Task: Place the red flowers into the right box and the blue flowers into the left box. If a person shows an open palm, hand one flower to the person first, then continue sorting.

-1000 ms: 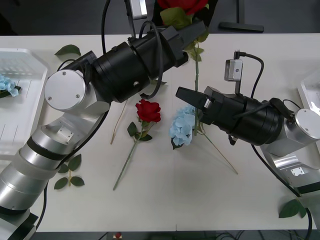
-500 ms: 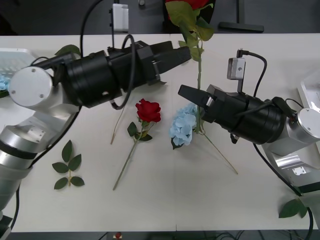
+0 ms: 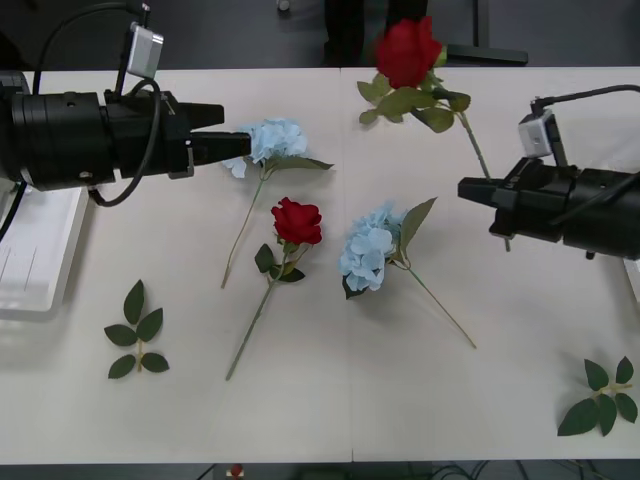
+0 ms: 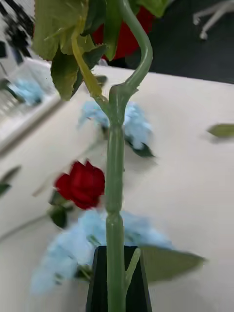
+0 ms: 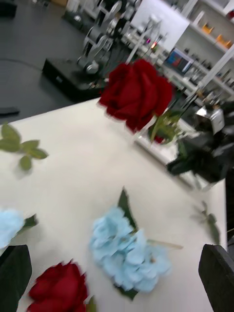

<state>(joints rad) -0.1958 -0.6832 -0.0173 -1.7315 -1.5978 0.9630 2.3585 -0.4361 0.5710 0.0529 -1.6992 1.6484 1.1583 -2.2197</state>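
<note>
My right gripper (image 3: 470, 190) is shut on the green stem (image 4: 116, 229) of a red flower, and its bloom (image 3: 408, 50) is held up over the table's far edge. My left gripper (image 3: 240, 143) is open at the upper left, with its black fingers (image 5: 217, 275) apart and its tips just short of a blue flower (image 3: 270, 140). Another red flower (image 3: 297, 220) and a second blue flower (image 3: 368, 248) lie mid-table between the arms. The left box (image 3: 30, 260) sits at the left edge, partly under my left arm. A white rim of the right box (image 5: 155, 152) shows at the right edge.
Loose green leaf sprigs lie at the front left (image 3: 137, 340) and the front right (image 3: 600, 395). The white table's front half is otherwise bare. Dark floor and furniture lie beyond the far edge.
My left gripper let go of the raised red flower and swung back left, uncovering a blue flower. The right gripper kept hold of the stem and carried the flower to the right.
</note>
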